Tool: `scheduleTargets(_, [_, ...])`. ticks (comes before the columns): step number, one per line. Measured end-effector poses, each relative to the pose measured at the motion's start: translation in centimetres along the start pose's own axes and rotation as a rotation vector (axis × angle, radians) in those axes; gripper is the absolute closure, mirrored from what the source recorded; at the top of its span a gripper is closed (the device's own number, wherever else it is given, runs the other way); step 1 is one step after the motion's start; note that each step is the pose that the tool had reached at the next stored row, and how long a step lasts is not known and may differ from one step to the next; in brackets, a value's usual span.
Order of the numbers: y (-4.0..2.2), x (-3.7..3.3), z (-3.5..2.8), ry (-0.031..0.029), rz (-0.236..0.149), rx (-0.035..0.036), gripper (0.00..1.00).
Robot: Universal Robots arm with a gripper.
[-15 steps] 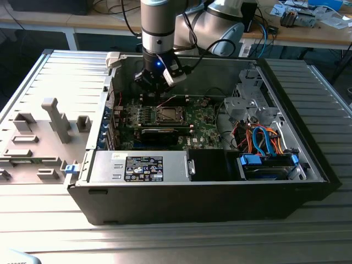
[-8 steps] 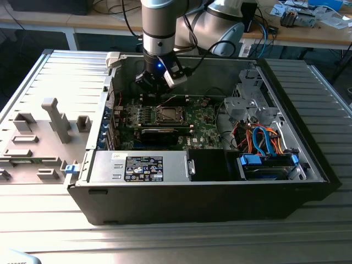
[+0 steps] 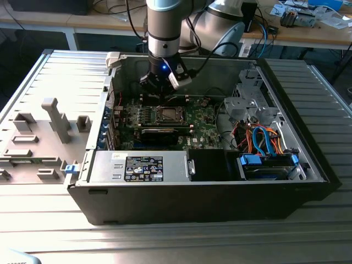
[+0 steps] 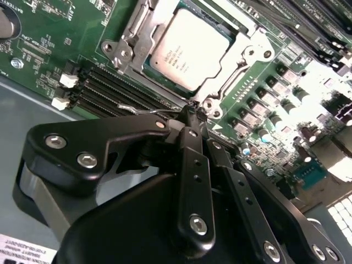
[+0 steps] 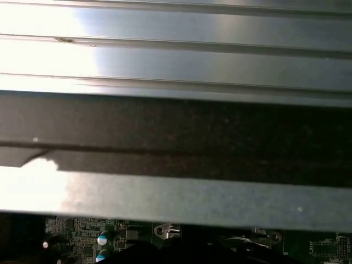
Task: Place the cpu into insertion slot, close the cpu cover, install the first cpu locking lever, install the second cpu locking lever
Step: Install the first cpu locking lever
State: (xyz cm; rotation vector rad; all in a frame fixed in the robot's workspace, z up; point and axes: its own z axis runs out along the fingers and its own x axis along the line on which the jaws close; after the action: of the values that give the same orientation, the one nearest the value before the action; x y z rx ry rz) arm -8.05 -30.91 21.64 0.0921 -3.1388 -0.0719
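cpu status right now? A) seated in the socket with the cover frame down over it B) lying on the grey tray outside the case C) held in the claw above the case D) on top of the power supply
A: in the second wrist view the cpu lies flat in the insertion slot with the cpu cover framing it, and the claw sits beside it.

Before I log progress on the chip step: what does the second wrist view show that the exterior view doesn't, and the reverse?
Second wrist view: the cpu seated in the insertion slot, the cpu cover down around it, and the pincer shut beside the socket.
Exterior view: the whole open computer case, the arm and the power supply.
Both: the green motherboard and socket area.
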Motion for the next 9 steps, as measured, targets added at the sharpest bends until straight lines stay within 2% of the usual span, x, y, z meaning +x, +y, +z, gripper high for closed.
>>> scheduleTargets(9, [0.10, 0.05, 0.17, 0.0006, -0.014, 0.0000, 0.89])
